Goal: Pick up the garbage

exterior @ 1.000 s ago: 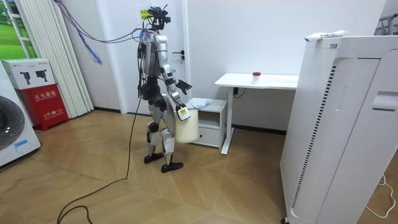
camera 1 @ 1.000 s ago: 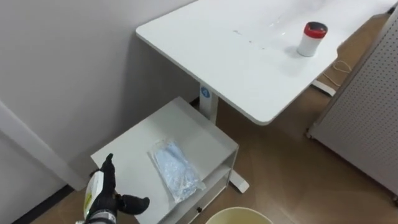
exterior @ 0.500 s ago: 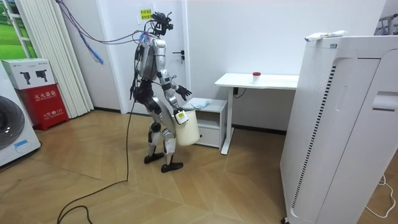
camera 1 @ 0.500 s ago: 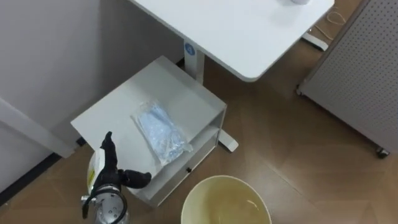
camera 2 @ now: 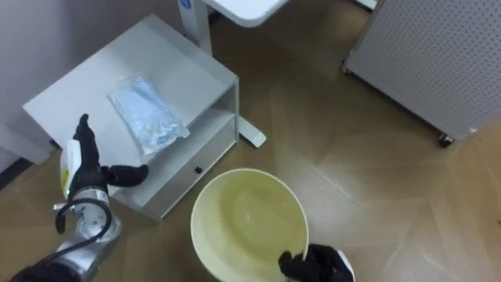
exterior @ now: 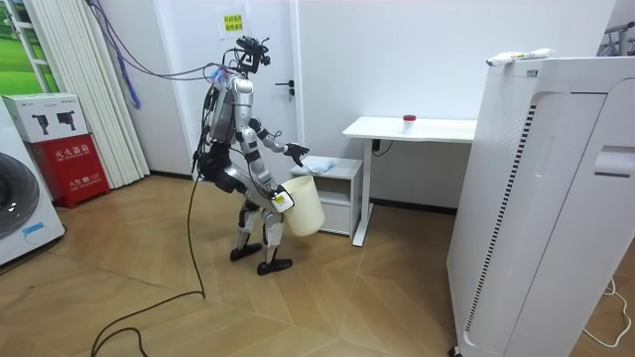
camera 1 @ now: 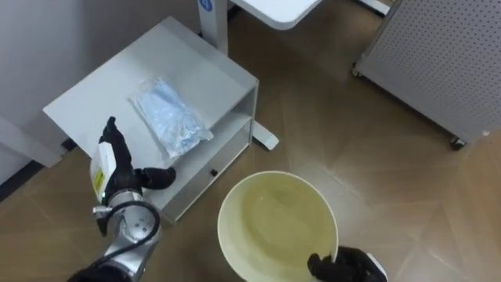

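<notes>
A crumpled pale-blue plastic bag [camera 1: 167,119] lies on top of a low white cabinet [camera 1: 94,94]. My left hand [camera 1: 116,163] hovers open over the cabinet's front left corner, a short way left of the bag, with its fingers straight and its thumb pointing at the bag. My right hand [camera 1: 345,266] is shut on the near rim of a cream bucket [camera 1: 275,225], which is empty and hangs over the floor in front of the cabinet. In the room view I stand bent forward beside the cabinet, with the bucket [exterior: 304,205] at hip height.
A white desk [exterior: 412,127] with a red-lidded jar [exterior: 408,118] stands right of the cabinet, and its foot [camera 1: 264,141] lies on the floor by the cabinet. A perforated white panel [camera 1: 438,55] on castors stands at the right. The floor is wood parquet.
My head has tipped down as I bent forward, so the desk slid mostly out of the top of the eye view. My right hand came into view. The left hand stays open.
</notes>
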